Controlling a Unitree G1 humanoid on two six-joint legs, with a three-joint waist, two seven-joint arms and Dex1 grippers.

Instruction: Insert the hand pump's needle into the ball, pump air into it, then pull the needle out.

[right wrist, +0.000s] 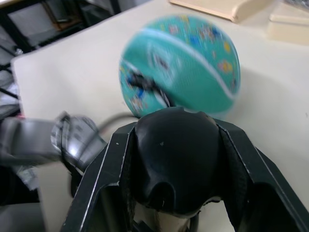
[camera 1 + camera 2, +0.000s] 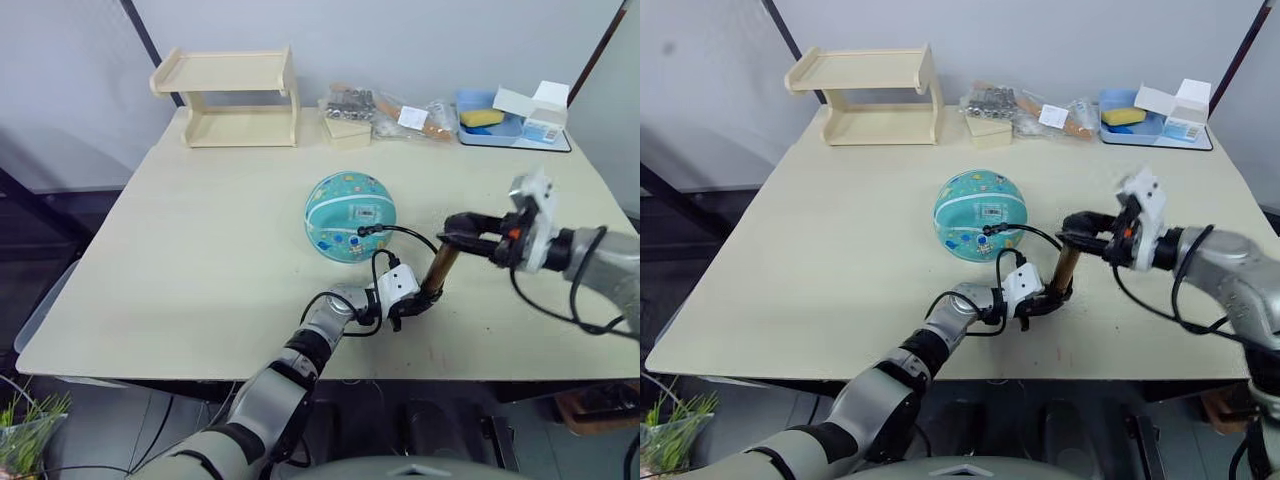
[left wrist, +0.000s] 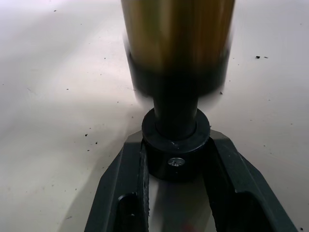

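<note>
**Pump held at both ends beside the ball, hose already at the valve**

The ball (image 2: pixel 350 216) is taken as the landmark; it sits round on the tabletop (image 2: pixel 200 250), roughly mid-surface. The hand pump (image 2: pixel 438 272) stands tilted just in front of the ball and to its right, apart from it. Its lower black cap is gripped by the left hand (image 2: pixel 410 302), fingers closed on the collar as the left wrist view shows, so that the base is pinned near the tabletop. Its black handle is enclosed by the right hand (image 2: pixel 462 231), closed around it, which is judged to be the grip needed for pumping strokes along the gold cylinder.

The thin black hose (image 2: pixel 405 232) arcs from the pump to the ball's near-right face, beside the white sticker. The needle (image 2: pixel 360 231) is too small to be made out clearly; it is judged to be seated in the ball, though this cannot be confirmed. The slack loop is judged to leave room for strokes without the needle being tugged.

Bare tabletop lies left of the ball and in front of it. The near edge is close behind the left hand, so little room is left for the pump base to slide back. Behind the ball, well apart, stand a wooden shelf (image 2: pixel 228 97), some packets (image 2: pixel 385 110) and a blue tray (image 2: pixel 505 125); none is judged to hinder pumping.
</note>
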